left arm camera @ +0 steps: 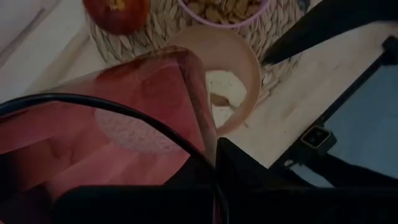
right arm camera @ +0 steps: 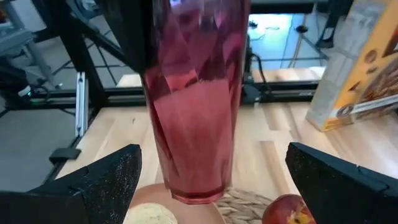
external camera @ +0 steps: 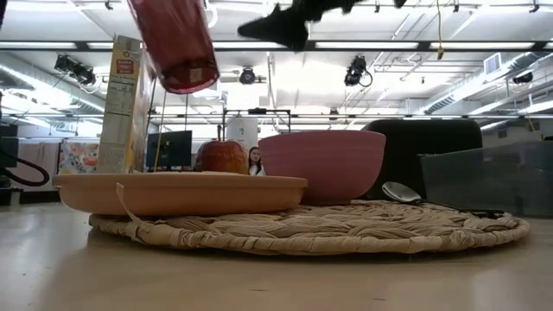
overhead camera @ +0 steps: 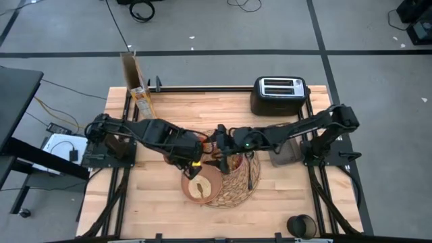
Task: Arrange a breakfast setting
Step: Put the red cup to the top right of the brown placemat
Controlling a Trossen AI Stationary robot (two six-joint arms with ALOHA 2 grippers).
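Observation:
The woven straw placemat (external camera: 328,231) lies near the table's middle. On it are the tan-brown plate (external camera: 181,193) with the toast slice (left arm camera: 222,93), the red apple (external camera: 223,157), the pink bowl (external camera: 321,166) holding cereal, and the metal spoon (external camera: 400,192). My left gripper (overhead camera: 194,154) is shut on the pinkish-red tumbler (right arm camera: 193,106), which is in the air above the plate. My right gripper (right arm camera: 212,152) is open just to the tumbler's right, with one finger on each side of it, apart from it. My left gripper holds the tumbler by its upper wall near the rim (left arm camera: 206,146). The wall runs between the two fingers, one of which seems to be inside and one (left arm camera: 261,180) outside. The tumbler hangs below the fingers, base down and slightly tilted, lifted clear of the plate.
A cereal box (overhead camera: 137,79) stands at the table's far left and a black toaster (overhead camera: 278,94) at the far right. A grey container (overhead camera: 283,154) sits right of the placemat. A dark cup (overhead camera: 302,226) is at the near right corner.

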